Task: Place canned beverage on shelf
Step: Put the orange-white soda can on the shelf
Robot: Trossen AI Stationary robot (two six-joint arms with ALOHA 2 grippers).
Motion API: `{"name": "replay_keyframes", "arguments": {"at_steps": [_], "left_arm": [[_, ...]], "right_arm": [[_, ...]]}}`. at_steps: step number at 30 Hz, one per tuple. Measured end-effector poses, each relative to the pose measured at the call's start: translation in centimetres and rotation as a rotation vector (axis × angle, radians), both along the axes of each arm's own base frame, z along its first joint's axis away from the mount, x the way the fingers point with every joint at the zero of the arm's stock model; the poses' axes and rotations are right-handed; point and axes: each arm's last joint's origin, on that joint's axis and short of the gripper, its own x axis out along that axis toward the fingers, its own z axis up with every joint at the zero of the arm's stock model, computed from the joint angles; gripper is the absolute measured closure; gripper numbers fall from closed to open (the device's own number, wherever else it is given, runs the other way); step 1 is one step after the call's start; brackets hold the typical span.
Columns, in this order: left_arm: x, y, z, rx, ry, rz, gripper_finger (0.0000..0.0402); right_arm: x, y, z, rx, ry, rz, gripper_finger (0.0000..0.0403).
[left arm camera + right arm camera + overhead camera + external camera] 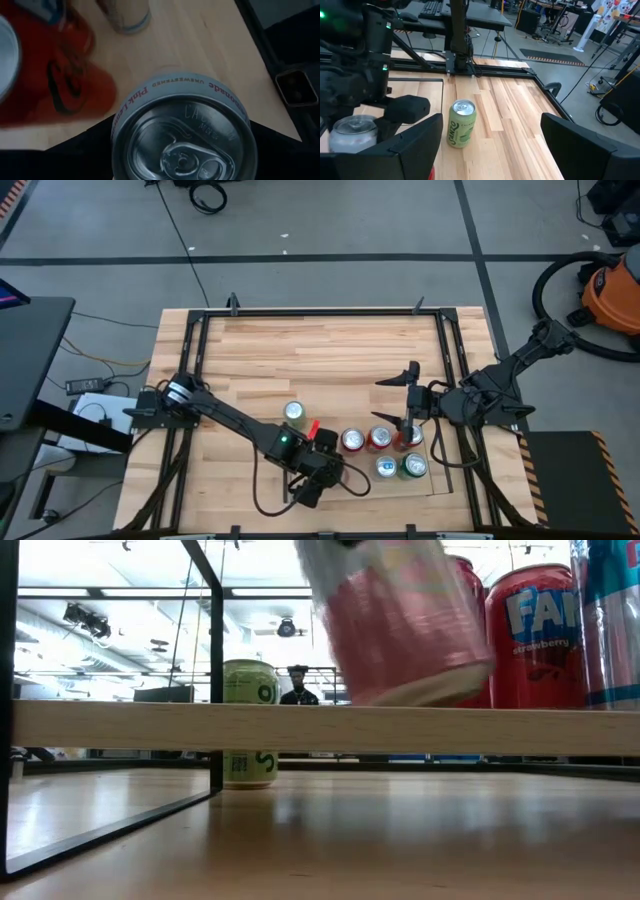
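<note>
I have the left hand (318, 470) down at about 6 o'clock on the surface (330, 350), clenched around the pink can (182, 135). My wrist camera looks straight onto its lid, with a dark finger on either side. From table height the pink can leans over, and its bottom rim looks to be just above the shelf (200, 725) rather than resting on it, so I judge the grip is carrying its weight. The lean probably comes from the angle my arm reaches in at. I would want the can upright before letting go, or it could topple into its neighbours. The shelf sits at roughly 5 o'clock on the surface and already holds a row of red cans (530, 640) just beside the pink one, which is why I am coming in from the open side. The right hand (395, 400) hangs at about 3 o'clock with its fingers spread and nothing between them, near the back of the row, parked where it stays out of my way. A green can (293, 413) stands alone on the surface near the middle, apart from the shelf, and I judge it is next in line.
</note>
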Motion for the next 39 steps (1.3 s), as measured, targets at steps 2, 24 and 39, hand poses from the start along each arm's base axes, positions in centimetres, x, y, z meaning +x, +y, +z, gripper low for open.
{"name": "replay_keyframes", "arguments": {"at_steps": [2, 24, 39], "left_arm": [[-0.08, 0.03, -0.06, 0.005, 0.012, 0.000, 0.0079], [-0.04, 0.08, -0.60, 0.006, 0.035, 0.020, 0.0020], [-0.33, 0.25, 0.23, 0.002, 0.017, 0.052, 0.0020]], "right_arm": [[-0.01, 0.01, 0.01, 0.001, -0.001, 0.000, 0.0055], [-0.01, 0.00, -0.02, -0.002, 0.002, -0.002, 0.0055], [-0.01, -0.01, -0.02, -0.002, 0.003, -0.003, 0.0055]]}}
